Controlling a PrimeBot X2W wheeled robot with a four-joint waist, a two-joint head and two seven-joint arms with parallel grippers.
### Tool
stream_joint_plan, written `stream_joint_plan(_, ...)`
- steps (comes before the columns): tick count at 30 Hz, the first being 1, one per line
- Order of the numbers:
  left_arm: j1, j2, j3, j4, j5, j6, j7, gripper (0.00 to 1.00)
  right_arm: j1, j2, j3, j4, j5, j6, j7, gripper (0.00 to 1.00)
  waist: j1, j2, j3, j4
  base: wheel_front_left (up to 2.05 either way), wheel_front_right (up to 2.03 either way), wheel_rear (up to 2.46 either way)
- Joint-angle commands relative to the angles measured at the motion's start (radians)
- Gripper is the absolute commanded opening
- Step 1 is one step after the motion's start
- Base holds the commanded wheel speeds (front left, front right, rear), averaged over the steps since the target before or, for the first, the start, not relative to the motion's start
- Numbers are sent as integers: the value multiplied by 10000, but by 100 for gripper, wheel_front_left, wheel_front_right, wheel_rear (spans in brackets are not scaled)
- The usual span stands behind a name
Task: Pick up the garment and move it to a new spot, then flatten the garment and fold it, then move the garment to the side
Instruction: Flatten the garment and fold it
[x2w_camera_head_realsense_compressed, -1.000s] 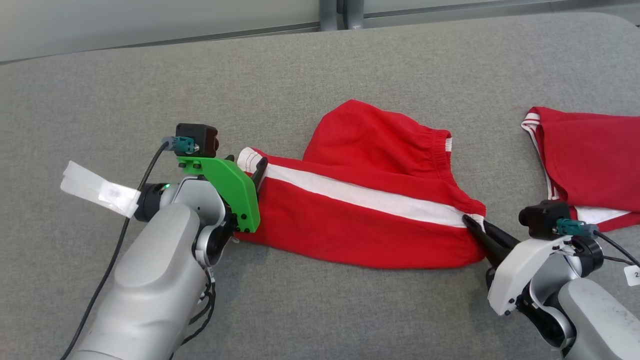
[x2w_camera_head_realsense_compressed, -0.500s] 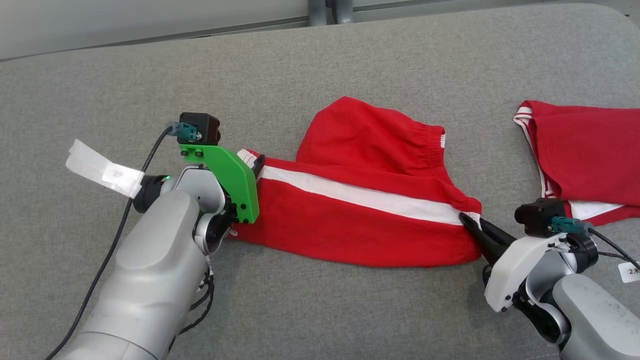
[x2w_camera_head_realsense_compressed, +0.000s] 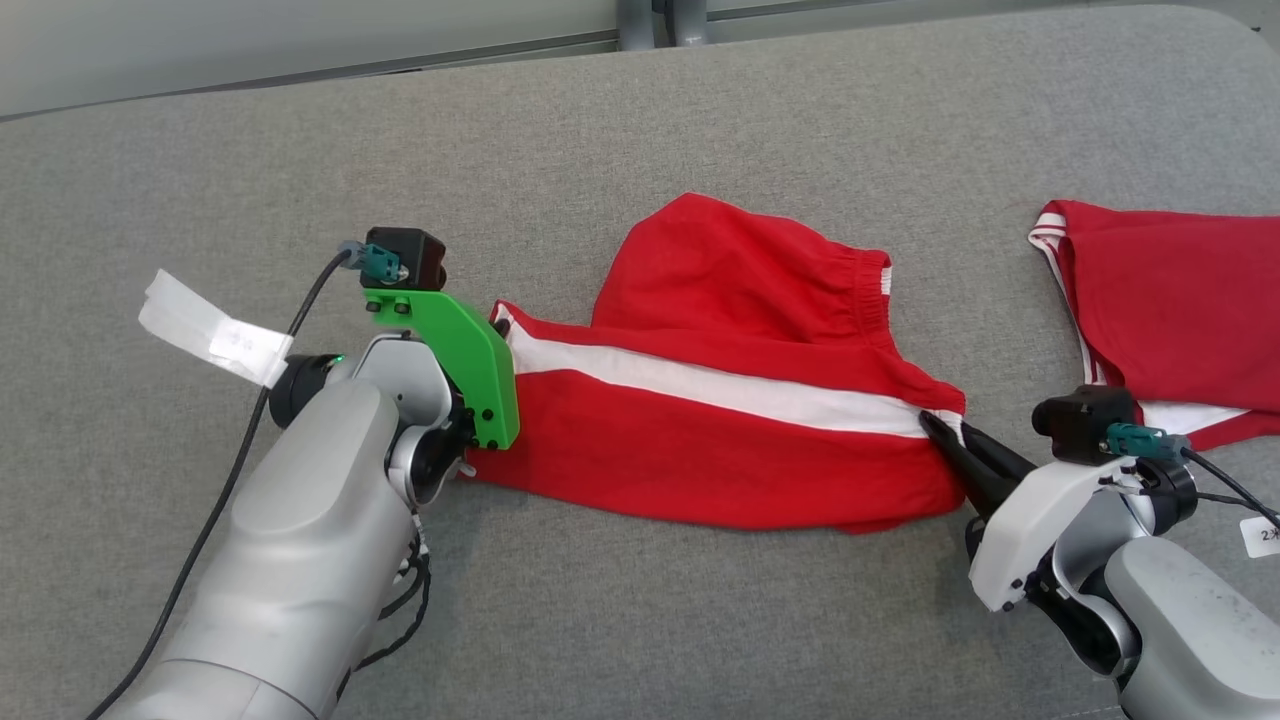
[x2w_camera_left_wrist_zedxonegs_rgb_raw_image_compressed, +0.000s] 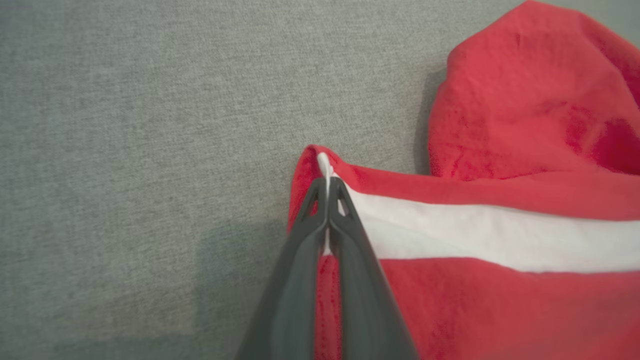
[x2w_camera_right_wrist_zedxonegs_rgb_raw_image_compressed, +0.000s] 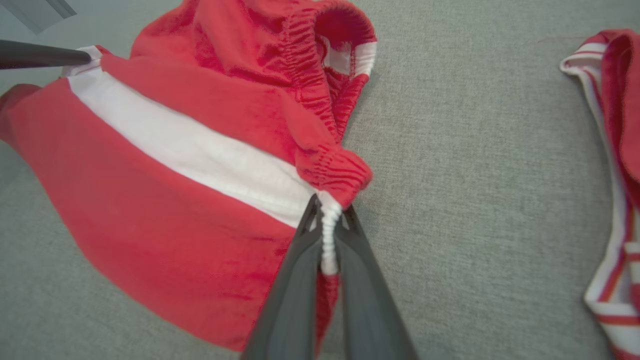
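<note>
The garment is a pair of red shorts with a white side stripe, lying in the middle of the grey cloth surface. Its stripe runs from lower right to upper left. My left gripper is shut on the stripe's left end at the hem; the left wrist view shows that corner of the garment pinched in the left gripper. My right gripper is shut on the elastic waistband at the stripe's right end, and in the right wrist view the garment is clamped in the right gripper.
A second red garment with white trim lies at the right edge of the surface, close behind my right wrist, and shows as a striped edge in the right wrist view. The grey surface is bare to the left and behind.
My left gripper has shut on the hem at the stripe's left end. The right gripper has kept its hold on the waistband. The camera shifted slightly early on.
</note>
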Motion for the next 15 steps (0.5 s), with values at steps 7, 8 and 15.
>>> stream_joint_plan(7, 103, 94, 320, -552, -207, -160, -1036, 0, -203, 50, -355, -63, -162, 1, -703, 0, 0, 108, -181, 105, 0, 0, 0)
stream_joint_plan(8, 198, 100, 395, -669, -292, -185, -1206, 0, -210, 97, -428, -121, -132, 1, -786, 0, 0, 108, -233, 122, 0, 0, 0)
stream_joint_plan(15, 987, 174, 1455, -2077, -1349, -337, -2396, 0, -425, 61, -982, -1047, 351, 1, -759, 0, 0, 108, -787, 288, 0, 0, 0)
